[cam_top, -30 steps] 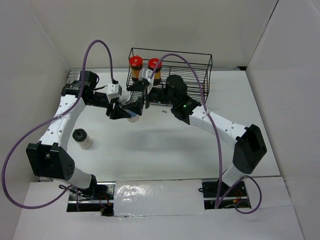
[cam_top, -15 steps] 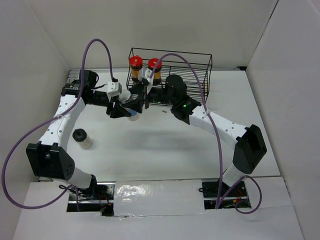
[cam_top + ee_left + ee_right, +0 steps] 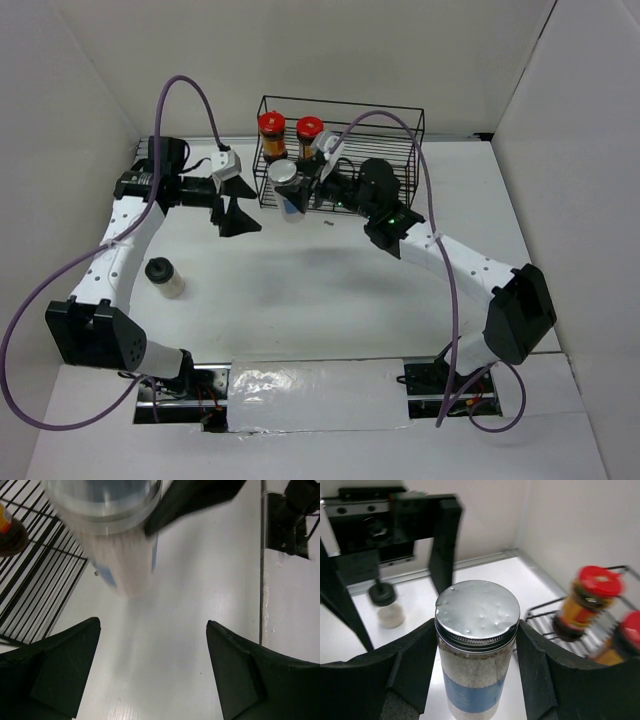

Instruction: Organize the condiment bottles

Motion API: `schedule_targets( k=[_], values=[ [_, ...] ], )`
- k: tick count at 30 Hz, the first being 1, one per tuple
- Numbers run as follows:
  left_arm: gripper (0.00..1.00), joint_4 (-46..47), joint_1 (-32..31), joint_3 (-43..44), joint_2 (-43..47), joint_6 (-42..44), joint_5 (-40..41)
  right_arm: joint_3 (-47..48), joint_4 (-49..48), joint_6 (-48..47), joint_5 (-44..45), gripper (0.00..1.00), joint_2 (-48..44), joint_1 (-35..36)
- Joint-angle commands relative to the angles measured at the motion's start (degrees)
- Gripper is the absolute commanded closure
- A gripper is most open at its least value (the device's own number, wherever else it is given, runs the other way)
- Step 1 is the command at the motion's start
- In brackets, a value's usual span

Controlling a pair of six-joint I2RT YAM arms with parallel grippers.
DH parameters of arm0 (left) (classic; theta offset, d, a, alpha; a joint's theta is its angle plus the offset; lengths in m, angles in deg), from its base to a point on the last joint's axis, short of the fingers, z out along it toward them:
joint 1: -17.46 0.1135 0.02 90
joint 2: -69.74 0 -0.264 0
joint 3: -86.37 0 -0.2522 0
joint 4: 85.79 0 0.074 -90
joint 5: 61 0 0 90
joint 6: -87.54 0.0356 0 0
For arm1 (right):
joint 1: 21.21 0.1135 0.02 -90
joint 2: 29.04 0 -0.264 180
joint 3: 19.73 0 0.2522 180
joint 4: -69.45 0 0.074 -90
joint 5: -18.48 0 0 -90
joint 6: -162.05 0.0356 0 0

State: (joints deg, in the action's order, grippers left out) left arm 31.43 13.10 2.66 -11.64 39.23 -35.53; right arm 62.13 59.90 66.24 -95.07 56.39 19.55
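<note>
My right gripper (image 3: pixel 291 188) is shut on the white bottle with a blue label and silver lid (image 3: pixel 477 652), held in the air just in front of the black wire basket (image 3: pixel 400 125); the bottle also shows in the top view (image 3: pixel 289 190) and the left wrist view (image 3: pixel 120 535). Two brown jars with red lids (image 3: pixel 271 133) (image 3: pixel 310 135) stand in the basket's left end. My left gripper (image 3: pixel 236 215) is open and empty, left of the white bottle. The pale bottle with a black cap (image 3: pixel 165 277) stands on the table at the left.
The white table (image 3: pixel 330 280) has walls on the left, back and right. The basket's right part holds nothing visible. A small dark speck (image 3: pixel 329 224) lies in front of the basket.
My left gripper let go of the white bottle and is now open. My right gripper now holds the bottle and has carried it toward the basket.
</note>
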Motion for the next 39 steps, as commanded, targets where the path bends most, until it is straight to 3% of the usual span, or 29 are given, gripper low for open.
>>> schedule_targets(
  k=[1, 7, 15, 19, 28, 39],
  values=[
    [0.01, 5.41, 1.28, -0.52, 1.93, -10.63, 5.63, -0.5, -12.63, -1.84, 7.28, 1.0, -6.94, -3.57],
    [0.01, 8.4, 4.18, -1.57, 4.47, -18.13, 13.37, -2.53, -25.17, -2.54, 15.46, 1.0, -6.86, -13.58],
    [0.01, 9.73, 13.23, -5.18, 7.9, -21.39, 16.36, -0.34, -35.29, -1.93, 11.69, 1.0, 4.55, -23.43],
    [0.01, 8.68, 15.17, -5.97, 8.61, -20.95, 17.77, 2.12, -36.89, 3.33, 11.51, 1.0, 9.13, -26.07],
    [0.01, 9.64, 19.3, -7.73, 9.23, -22.01, 25.94, -1.47, -40.67, 4.83, 9.67, 1.0, 14.32, -26.43],
    [0.01, 5.96, 21.93, -13.08, 10.98, -16.65, 38.59, -3.67, -41.2, 5.27, 7.64, 1.0, 18.19, -26.95]
  ],
)
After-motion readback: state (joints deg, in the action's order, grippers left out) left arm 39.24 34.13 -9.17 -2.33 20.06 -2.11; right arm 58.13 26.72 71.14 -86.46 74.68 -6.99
